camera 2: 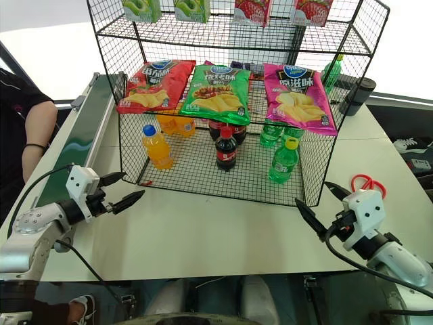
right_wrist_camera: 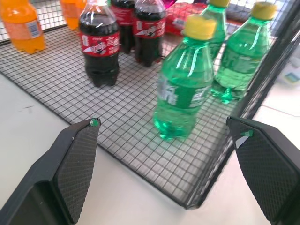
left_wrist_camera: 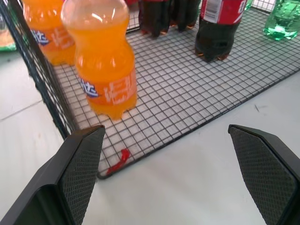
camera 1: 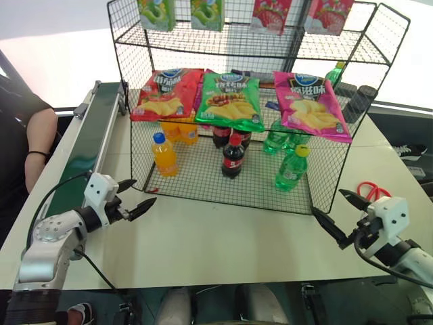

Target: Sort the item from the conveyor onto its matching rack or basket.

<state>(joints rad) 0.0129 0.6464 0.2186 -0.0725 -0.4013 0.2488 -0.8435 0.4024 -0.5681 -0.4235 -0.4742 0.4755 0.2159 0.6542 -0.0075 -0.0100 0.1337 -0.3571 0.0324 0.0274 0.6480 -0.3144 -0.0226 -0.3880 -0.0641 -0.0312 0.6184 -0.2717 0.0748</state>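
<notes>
Left eye view shows the green bottle [camera 1: 292,168] standing upright on the bottom shelf of the black wire rack [camera 1: 237,179], at its right front. Both the left tool [camera 1: 137,197] and the right tool [camera 1: 336,213] are released, empty, hovering over the white surface [camera 1: 223,237].

**Colours and patterns on the table**

The green bottle [camera 1: 292,169] is seen as translucent green with a yellow cap. An orange bottle [camera 1: 164,155] carries a blue cap, and a dark cola bottle [camera 1: 233,158] a red cap and red label. The rack [camera 1: 223,193] is made of black wire in a square grid. Chip bags are shown in red [camera 1: 166,93], green [camera 1: 230,100] and pink [camera 1: 312,105]. The conveyor [camera 1: 84,156] belt is dark green, framed in grey. The table [camera 1: 223,240] is cream white. Red-handled scissors [camera 1: 369,190] are visible.
</notes>
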